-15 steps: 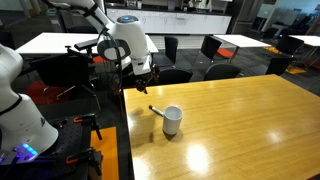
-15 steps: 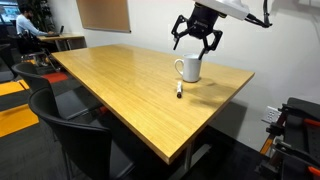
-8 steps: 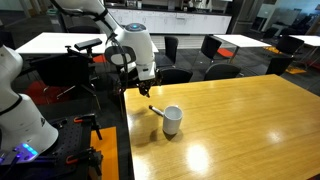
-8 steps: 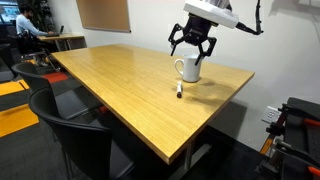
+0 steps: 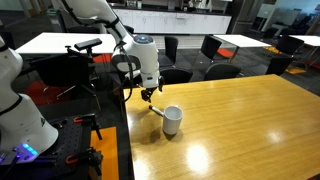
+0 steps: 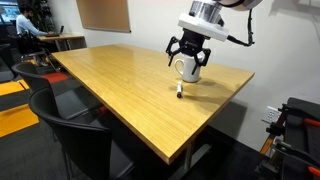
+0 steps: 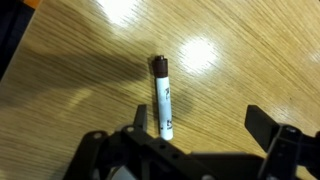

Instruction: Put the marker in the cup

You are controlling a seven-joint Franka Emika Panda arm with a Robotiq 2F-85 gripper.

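Note:
The marker (image 7: 163, 97) lies flat on the wooden table (image 7: 250, 50); in the wrist view it is a white barrel with a dark cap, near my left finger. It also shows in both exterior views (image 5: 156, 110) (image 6: 179, 91), next to the white cup (image 5: 172, 120) (image 6: 186, 68). My gripper (image 7: 200, 122) is open and empty, hanging above the marker and close to the cup (image 5: 148, 95) (image 6: 189, 56). The cup is barely in the wrist view.
The marker and cup stand near the table's end edge (image 5: 128, 130). Black chairs (image 6: 75, 135) stand along the table's side, more chairs (image 5: 212, 48) and tables behind. Robot equipment (image 5: 20, 110) stands beyond the table's end.
My gripper has come down and moved toward the marker and cup, staying open. The marker and the cup have not moved.

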